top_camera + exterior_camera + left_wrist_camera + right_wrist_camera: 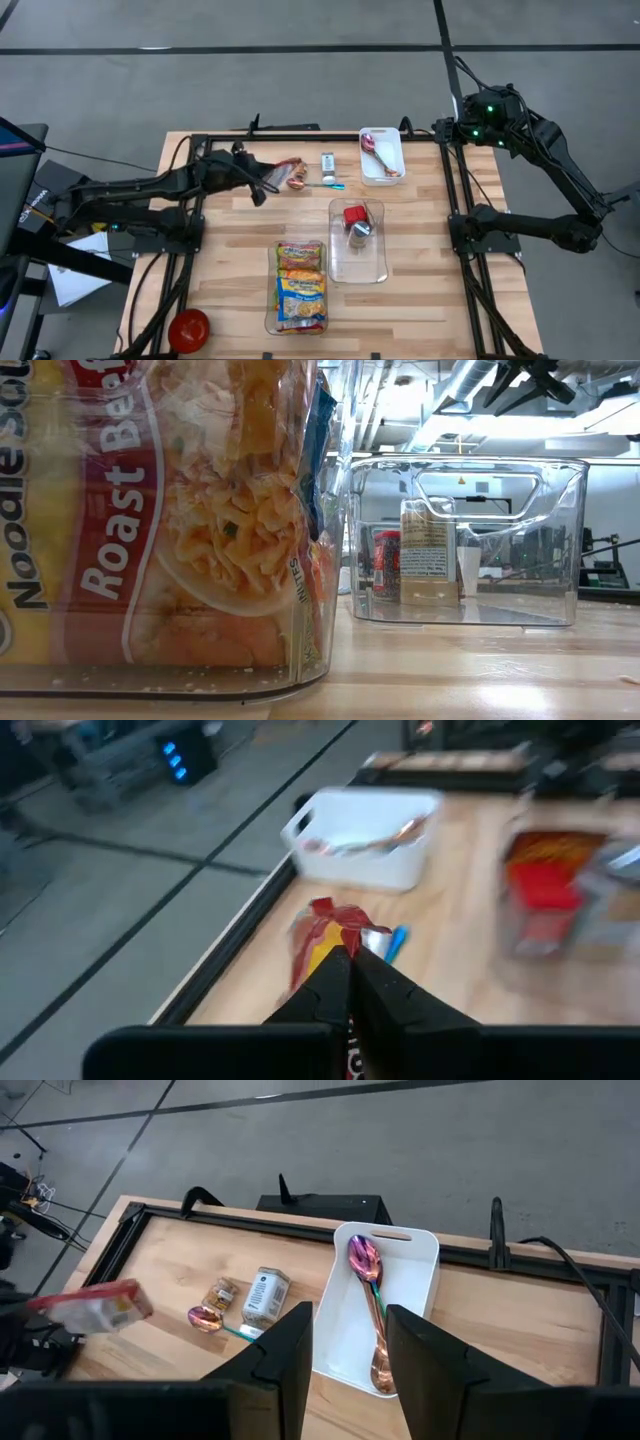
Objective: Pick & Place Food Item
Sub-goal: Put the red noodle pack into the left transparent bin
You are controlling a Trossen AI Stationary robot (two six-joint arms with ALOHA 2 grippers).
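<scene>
Nearest the front edge: clear bin (268, 322) packed with noodle packets (300, 285), standing on end, presumably sorted there as finished stock. Just behind and to the right: second clear bin (380, 268) holding a red-topped can (355, 222), with room to spare; judged a likely drop point, though unconfirmed.

Back left of the table: left gripper (268, 183) closed tight on a red-and-yellow snack packet (325, 930), pinched by one edge at the fingertips (335, 970), the rest of it projecting beyond the tips. Lifted well clear of the wood. Edge grip judged suited to thin foil, but liable to swing or slip in transit.

Just beyond the packet, loose on the table: small jar (220, 1293), white bottle (265, 1295), teal-handled spoon (212, 1320). Farther back: white tray (397, 150) with two spoons (368, 1295) inside.

Far right corner: right gripper (350, 1320) waiting high, fingers partly apart, nothing between them.
</scene>
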